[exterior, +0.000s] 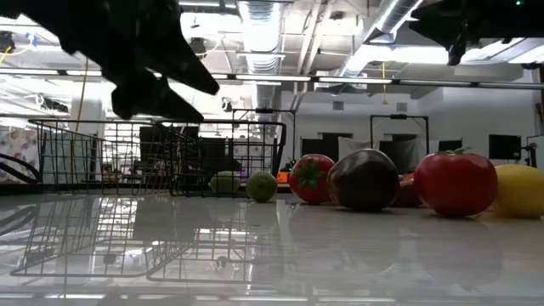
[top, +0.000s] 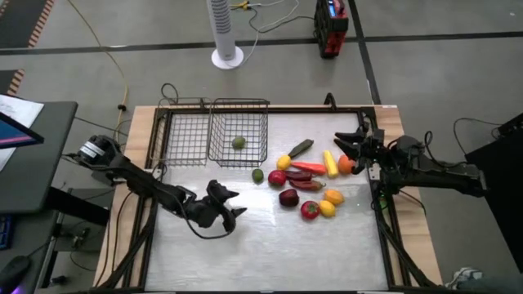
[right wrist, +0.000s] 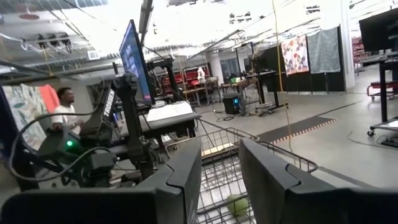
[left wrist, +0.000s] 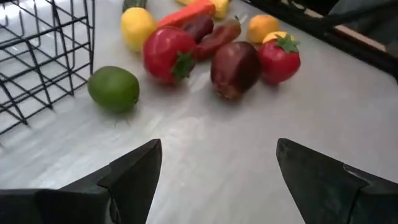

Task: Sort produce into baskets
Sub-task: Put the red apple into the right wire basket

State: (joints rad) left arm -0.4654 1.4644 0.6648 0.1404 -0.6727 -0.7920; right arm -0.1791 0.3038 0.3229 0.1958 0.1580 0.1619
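The produce [top: 306, 184] lies in a loose cluster on the white table, right of centre: red, dark red, yellow and orange round pieces and long red, yellow and dark green ones. A green round fruit [top: 257, 175] lies apart, near the baskets, and also shows in the left wrist view [left wrist: 114, 88]. Another green fruit [top: 238, 143] rests on the floor of the deeper basket [top: 239, 122]. The shallower basket [top: 184, 139] adjoins it on the left. My left gripper [top: 231, 204] is open and empty above the table, left of the cluster. My right gripper [top: 340, 144] is open and empty at the far right, above the cluster's edge.
The black table frame [top: 384, 212] runs along the table's right and far edges. Bare white tabletop [top: 278, 253] stretches along the near side. In the right wrist view a person [right wrist: 62, 109] shows in the room beyond the table.
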